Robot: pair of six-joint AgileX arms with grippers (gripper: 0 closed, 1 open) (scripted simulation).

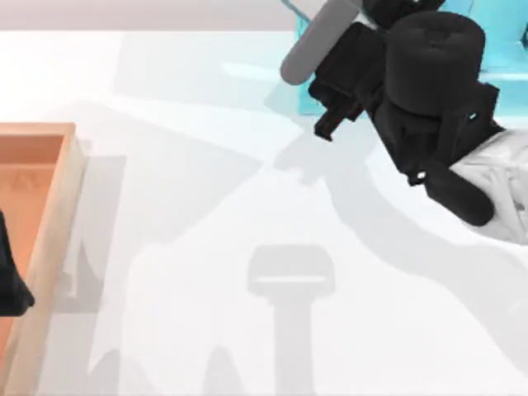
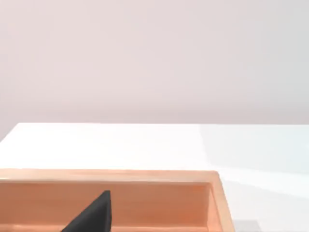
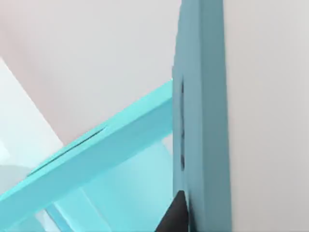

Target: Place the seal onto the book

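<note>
Seal's position cannot be told. Right gripper [image 1: 332, 124] hangs at the light-blue shelf unit [image 3: 200, 96], one o'clock on the table, its grip state unreadable. Left gripper [image 1: 10, 285] sits parked over the wooden tray [image 1: 62, 206] at nine o'clock, likewise unreadable.

The table [image 1: 206, 247] is seen as a smooth, matt white surface, on which soft shadows are carried. The tray [image 1: 62, 206] at the left is rendered as pale, reddish wood with a faint grain and a satin finish, and the shelf [image 3: 200, 121] at the far right as smooth light-blue plastic, partly translucent. The right arm [image 1: 429, 91] is shown in matt black plastic, with a smooth grey cylinder [image 1: 318, 45] and a crumpled white cloth-like cover [image 1: 499, 186].
</note>
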